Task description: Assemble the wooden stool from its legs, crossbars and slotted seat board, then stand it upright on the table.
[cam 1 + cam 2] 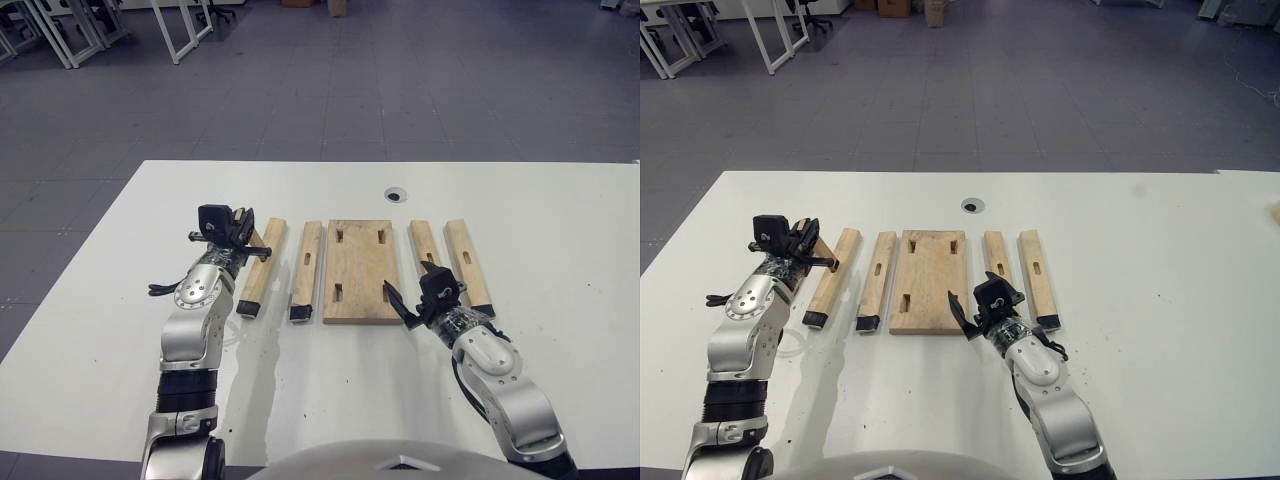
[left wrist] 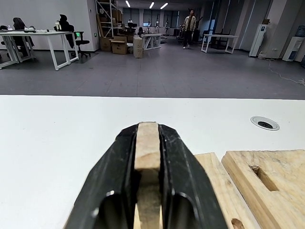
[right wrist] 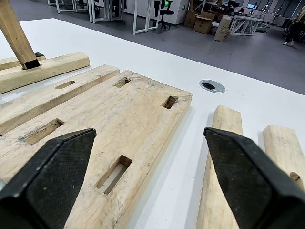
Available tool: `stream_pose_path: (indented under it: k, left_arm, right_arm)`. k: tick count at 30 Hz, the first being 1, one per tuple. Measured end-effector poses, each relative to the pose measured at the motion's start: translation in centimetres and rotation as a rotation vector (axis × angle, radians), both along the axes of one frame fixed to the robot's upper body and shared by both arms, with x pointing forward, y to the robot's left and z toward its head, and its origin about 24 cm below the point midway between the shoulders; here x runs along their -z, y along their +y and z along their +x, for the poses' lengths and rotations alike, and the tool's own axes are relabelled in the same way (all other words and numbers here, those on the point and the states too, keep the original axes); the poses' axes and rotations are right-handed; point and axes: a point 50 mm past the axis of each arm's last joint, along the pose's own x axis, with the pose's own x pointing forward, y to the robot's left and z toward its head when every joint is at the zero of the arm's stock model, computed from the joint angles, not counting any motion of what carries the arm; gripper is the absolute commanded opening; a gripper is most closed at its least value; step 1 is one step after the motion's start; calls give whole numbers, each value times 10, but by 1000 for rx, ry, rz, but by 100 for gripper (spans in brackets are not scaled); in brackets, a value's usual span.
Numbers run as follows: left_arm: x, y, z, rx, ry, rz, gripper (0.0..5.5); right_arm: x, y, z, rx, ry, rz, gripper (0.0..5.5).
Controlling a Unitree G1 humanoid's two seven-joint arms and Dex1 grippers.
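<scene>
Left wrist view: left fingers (image 2: 114,181) clamp a crossbar (image 2: 147,143) upright, its lower end on a leg; right fingers (image 3: 57,176) gape.

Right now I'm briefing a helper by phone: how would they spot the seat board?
On the white table, five pale wooden pieces lie side by side. The flat rectangular wooden seat board is the middle one. It alone is wide, with four slots; the bars flanking it are narrow.

No word, number or label can be read anywhere in this scene, folks. There's one small green lit sign (image 2: 76,34) glowing in the room behind the worktop (image 2: 57,133), and it's far too small for any lettering to be made out.
</scene>
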Motion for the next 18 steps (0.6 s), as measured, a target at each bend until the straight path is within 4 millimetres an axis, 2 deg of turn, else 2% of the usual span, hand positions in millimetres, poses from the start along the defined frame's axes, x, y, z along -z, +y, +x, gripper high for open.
stream_pose_path:
  k: [12,18]
  left_arm:
    - [1,0,0,-7,-20,-13,44]
    - [-13,-13,-23,-6,60,-42,44]
  right_arm:
    - [0,0,0,1,-1,1,417]
    - [-1,2,1,15,-4,13,417]
